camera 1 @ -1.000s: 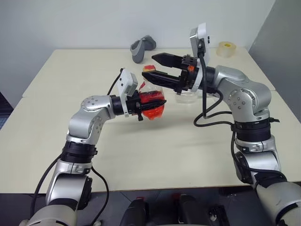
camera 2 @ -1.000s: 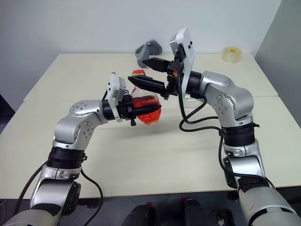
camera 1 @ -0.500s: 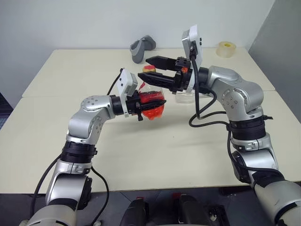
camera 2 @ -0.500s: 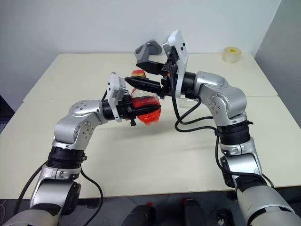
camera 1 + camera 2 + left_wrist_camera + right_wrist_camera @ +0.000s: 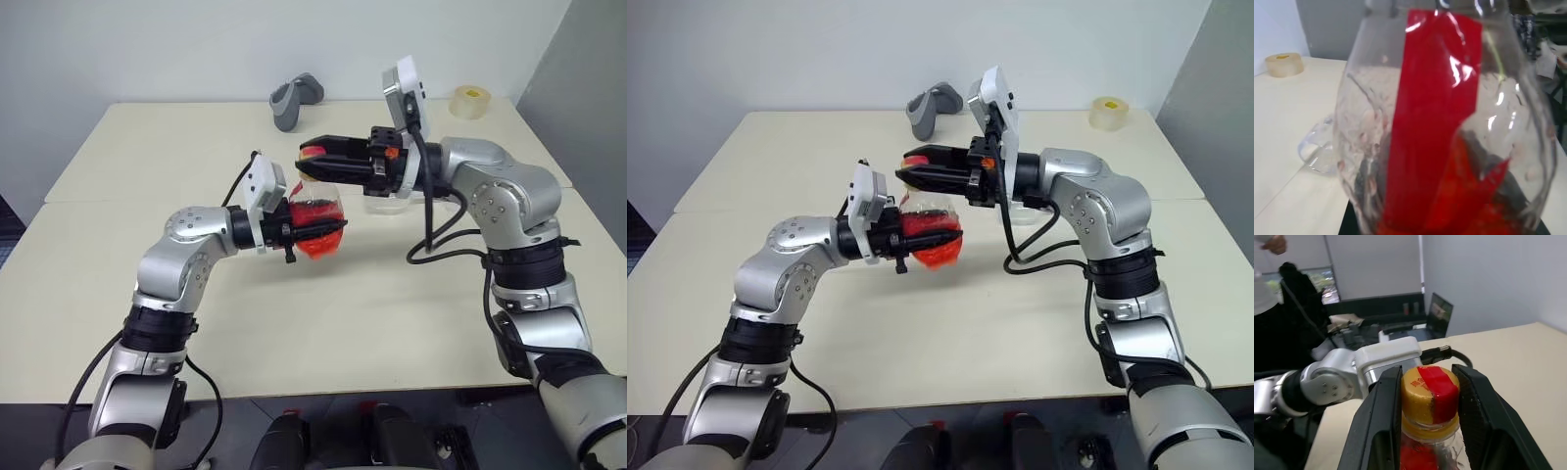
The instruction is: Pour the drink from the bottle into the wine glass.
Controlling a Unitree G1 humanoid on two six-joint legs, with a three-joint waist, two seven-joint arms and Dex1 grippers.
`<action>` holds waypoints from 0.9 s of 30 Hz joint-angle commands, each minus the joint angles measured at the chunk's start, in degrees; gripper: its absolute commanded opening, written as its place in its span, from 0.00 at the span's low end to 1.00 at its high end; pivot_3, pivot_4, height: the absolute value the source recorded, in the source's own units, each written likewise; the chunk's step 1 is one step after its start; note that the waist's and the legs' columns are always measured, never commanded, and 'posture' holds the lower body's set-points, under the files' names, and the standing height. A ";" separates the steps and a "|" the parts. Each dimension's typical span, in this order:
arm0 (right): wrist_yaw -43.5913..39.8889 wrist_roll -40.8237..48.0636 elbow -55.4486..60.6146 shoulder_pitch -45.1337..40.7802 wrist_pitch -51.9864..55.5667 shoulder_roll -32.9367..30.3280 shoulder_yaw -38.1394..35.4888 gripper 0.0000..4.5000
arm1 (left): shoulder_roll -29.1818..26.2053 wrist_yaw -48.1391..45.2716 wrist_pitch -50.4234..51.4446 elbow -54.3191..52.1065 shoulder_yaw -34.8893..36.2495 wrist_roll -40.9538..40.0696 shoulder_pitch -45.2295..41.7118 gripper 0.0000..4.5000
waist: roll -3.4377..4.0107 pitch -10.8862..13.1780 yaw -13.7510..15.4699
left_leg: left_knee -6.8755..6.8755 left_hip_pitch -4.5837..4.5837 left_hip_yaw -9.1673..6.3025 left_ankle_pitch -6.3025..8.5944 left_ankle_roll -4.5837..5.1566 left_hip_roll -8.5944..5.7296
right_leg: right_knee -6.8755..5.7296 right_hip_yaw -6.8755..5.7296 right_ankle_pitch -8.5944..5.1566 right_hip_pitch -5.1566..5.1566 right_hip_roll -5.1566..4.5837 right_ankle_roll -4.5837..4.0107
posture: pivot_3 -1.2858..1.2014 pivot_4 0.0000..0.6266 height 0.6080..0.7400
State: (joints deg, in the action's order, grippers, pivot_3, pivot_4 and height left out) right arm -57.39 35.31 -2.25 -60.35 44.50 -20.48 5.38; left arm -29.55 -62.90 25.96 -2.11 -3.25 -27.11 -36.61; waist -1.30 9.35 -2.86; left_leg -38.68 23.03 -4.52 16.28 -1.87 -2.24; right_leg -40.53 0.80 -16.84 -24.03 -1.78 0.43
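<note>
the left tool (image 5: pixel 318 227) is clamping the bottle (image 5: pixel 315 217) above the counter (image 5: pixel 392 294); the right tool (image 5: pixel 1426 401) is closing on its cap (image 5: pixel 1430 394).

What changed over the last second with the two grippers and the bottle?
The right gripper has narrowed its wide-open jaws around the yellow cap of the bottle, one jaw on each side; whether they press it is unclear. The left gripper stayed shut on the bottle's body, holding it above the table. The wine glass, the grey object and the tape roll kept their places.
</note>
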 commanded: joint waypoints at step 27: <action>-5.32 5.32 1.43 -8.94 -0.24 -5.65 -6.87 0.27 | -3.98 -4.09 -1.10 -8.25 -0.03 -4.43 5.16 0.26 | 0.01 0.01 0.22 | -0.01 0.00 -0.03 0.08 0.15 0.00 | 0.01 -0.02 0.00 0.01 -0.01 0.00 | 0.52 0.24 1.00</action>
State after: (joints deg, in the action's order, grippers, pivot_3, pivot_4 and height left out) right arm -65.71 39.54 -2.72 -65.97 47.55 -24.30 7.42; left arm -32.41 -64.97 25.53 -9.94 -2.31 -31.73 -33.26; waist -1.29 9.35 -2.65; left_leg -38.69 23.04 -4.56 16.37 -1.72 -2.23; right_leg -40.51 0.77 -16.84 -24.02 -1.79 0.43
